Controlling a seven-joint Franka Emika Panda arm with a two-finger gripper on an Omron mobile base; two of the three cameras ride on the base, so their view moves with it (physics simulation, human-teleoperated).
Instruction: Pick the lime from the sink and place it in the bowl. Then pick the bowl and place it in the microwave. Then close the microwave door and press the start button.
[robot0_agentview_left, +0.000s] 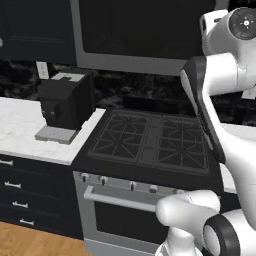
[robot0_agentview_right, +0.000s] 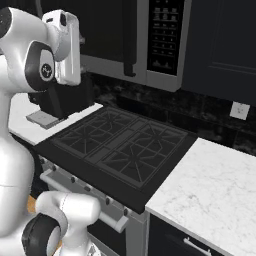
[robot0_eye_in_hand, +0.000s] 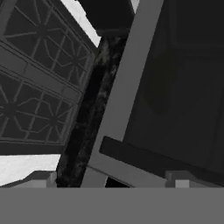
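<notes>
Dark kitchen, black cabinets, speckled black backsplash. White marble counter (robot0_agentview_right: 210, 195) runs either side of a black gas cooktop (robot0_agentview_left: 150, 142) with cast grates; oven below, bar handle and a row of knobs along its front edge. Wood floor at lower left of the left base view.

Small black coffee machine (robot0_agentview_left: 64, 105) on the left stretch of counter, near the back edge, just beside the cooktop's left edge.

Microwave (robot0_agentview_right: 150, 40) hangs over the range. Microwave door (robot0_agentview_left: 135, 30) closed flat against the body, dark glass, grey frame; vertical dark handle and the button panel (robot0_agentview_right: 165, 35) at its right end.

Arm: base low and in front of the oven, upper links rising steeply, elbow high, forearm raised to microwave height at the door's right part. Hand is rolled, so the hand view shows cooktop and door frame on a slant, the door's lower grey frame close ahead.

Gripper (robot0_eye_in_hand: 111, 177): the tips sit wide apart at the bottom of the hand view, spread, nothing between them.
</notes>
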